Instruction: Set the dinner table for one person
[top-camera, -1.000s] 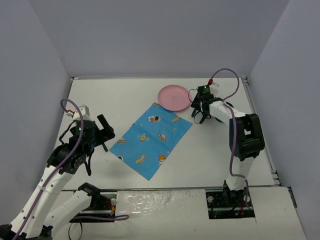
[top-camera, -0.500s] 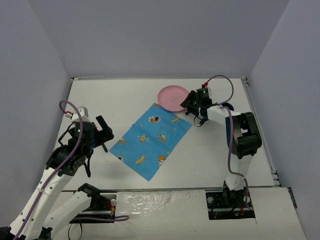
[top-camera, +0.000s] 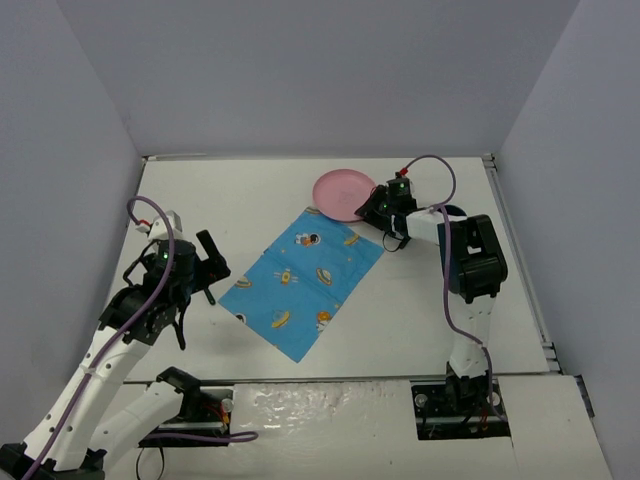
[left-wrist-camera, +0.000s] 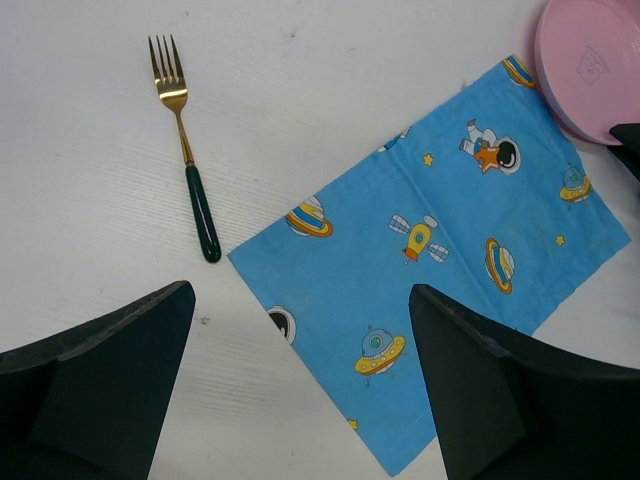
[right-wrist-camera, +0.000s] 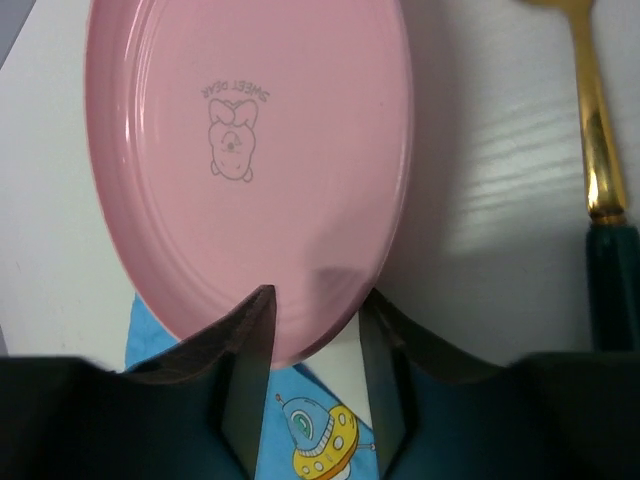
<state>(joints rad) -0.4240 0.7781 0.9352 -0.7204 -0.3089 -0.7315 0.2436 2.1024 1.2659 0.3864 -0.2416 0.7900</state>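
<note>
Top external view: the white tabletop (top-camera: 250, 190) carries everything in view, with both arm bases at its near edge and thin metal rails along its sides.
Left gripper (top-camera: 212, 262): near the left side, raised above the tabletop. Its jaws are spread wide with nothing between them.
Left wrist view: the fingers (left-wrist-camera: 110, 380) frame bare tabletop and cloth below.
Fork (left-wrist-camera: 183, 140): gold tines and neck with a dark green handle, lying flat on bare tabletop. The handle end is just beside the placemat's left corner and apart from it.
Placemat (top-camera: 305, 280): blue cloth printed with astronauts, rockets and ringed planets. It lies flat mid-tabletop, turned diagonally to the edges.
Right gripper (top-camera: 378, 212): low beyond the placemat's far-right edge, against the plate's near rim.
Right wrist view: the fingers (right-wrist-camera: 250, 340) stand either side of that rim, partly closed. I cannot tell whether they actually pinch it.
Plate (top-camera: 343, 193): pink and round, printed "SWEET BEAR" with a small bear. It sits toward the far right, its near rim overlapping the placemat's far corner.
Second utensil (right-wrist-camera: 597, 150): gold shaft and dark green handle on bare tabletop beside the plate. Its head is cut off by the frame.
</note>
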